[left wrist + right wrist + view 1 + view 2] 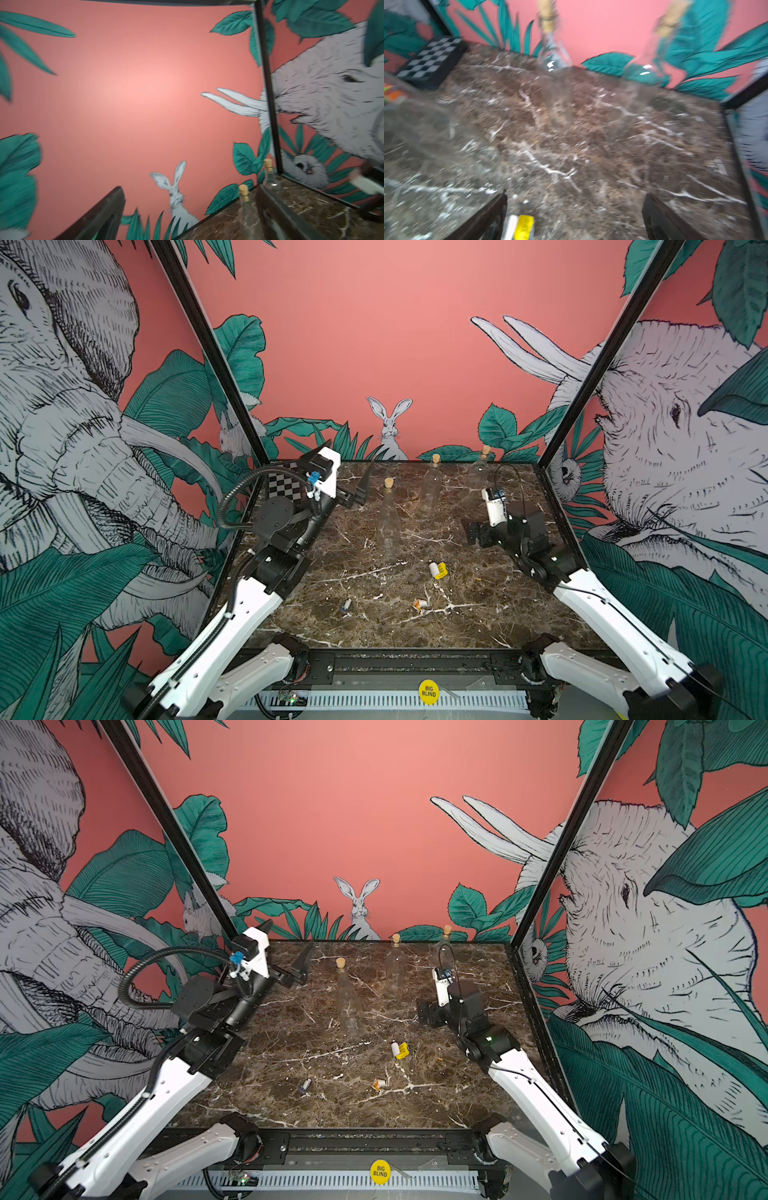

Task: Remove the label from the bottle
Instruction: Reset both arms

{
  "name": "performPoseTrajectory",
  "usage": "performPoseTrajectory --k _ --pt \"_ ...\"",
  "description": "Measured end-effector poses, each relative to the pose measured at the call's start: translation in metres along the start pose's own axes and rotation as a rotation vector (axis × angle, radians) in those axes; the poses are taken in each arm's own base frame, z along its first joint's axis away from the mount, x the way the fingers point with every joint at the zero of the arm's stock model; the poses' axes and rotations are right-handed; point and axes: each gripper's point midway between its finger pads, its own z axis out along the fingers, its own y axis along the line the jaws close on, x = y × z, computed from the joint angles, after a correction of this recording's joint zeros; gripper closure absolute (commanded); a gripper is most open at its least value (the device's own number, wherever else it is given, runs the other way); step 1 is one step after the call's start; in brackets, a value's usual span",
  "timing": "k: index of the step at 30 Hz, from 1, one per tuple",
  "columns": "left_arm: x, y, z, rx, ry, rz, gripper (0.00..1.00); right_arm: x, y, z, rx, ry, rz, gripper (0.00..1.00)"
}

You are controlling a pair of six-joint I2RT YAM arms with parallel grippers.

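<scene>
Raised at ten o'clock, spread wide, holding nothing: left gripper [351, 456]. Upright at centre, long axis vertical, apparently bare: nearest bottle [388, 514], at four o'clock from that gripper, nine from right gripper [478, 535], low, gaping, empty. Lying at five o'clock: curled label [438, 570].

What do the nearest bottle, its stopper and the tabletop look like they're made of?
The nearest bottle is clear and glossy, either glass or clear plastic. The marble pattern shows through it, but the look does not settle which. The stopper is likely cork, a matte tan plug. The tabletop looks like brown marble or a marble-look laminate, with white veins and a slight sheen.
</scene>
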Motion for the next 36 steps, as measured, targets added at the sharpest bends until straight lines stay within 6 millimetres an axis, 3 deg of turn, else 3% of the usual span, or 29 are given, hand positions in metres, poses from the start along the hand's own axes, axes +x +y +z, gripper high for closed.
performPoseTrajectory --k 2,4,6,8,10,14,16,18,21,25,29,34,36 --pt "0.011 0.035 -0.015 -0.151 0.076 0.015 0.01 0.003 -0.021 -0.006 0.098 -0.045 -0.005 0.01" --pt "0.034 0.074 -0.036 -0.317 0.157 0.019 0.01 0.013 -0.044 -0.007 0.203 -0.065 -0.003 0.01" --pt "0.075 0.109 -0.061 -0.469 0.262 0.014 0.01 0.031 -0.067 -0.004 0.304 -0.049 0.001 0.01" --pt "0.127 0.13 -0.084 -0.573 0.373 0.001 0.01 0.051 -0.087 0.001 0.388 -0.018 0.006 0.0" --pt "0.187 0.133 -0.103 -0.612 0.5 -0.014 0.01 0.074 -0.104 0.007 0.462 0.018 0.011 0.01" --pt "0.299 0.114 -0.139 -0.585 0.739 -0.009 0.01 0.11 -0.115 0.021 0.525 0.057 -0.007 0.01" --pt "0.34 0.104 -0.156 -0.565 0.832 -0.014 0.01 0.126 -0.118 0.031 0.541 0.085 -0.027 0.01" --pt "0.365 0.099 -0.164 -0.553 0.869 -0.025 0.01 0.134 -0.121 0.041 0.555 0.099 -0.04 0.01" --pt "0.393 0.093 -0.16 -0.517 0.885 -0.04 0.01 0.144 -0.125 0.057 0.568 0.087 -0.039 0.01" --pt "0.42 0.081 -0.137 -0.39 0.892 -0.045 0.01 0.153 -0.128 0.077 0.55 0.092 -0.058 0.01" --pt "0.434 0.081 -0.111 -0.306 0.833 -0.068 0.01 0.145 -0.133 0.095 0.501 0.034 -0.049 0.01" --pt "0.433 0.085 -0.102 -0.287 0.814 -0.077 0.01 0.16 -0.162 0.101 0.468 0.025 0.067 0.0" --pt "0.428 0.088 -0.095 -0.292 0.788 -0.071 0.01 0.155 -0.163 0.104 0.433 0.006 0.08 0.01"
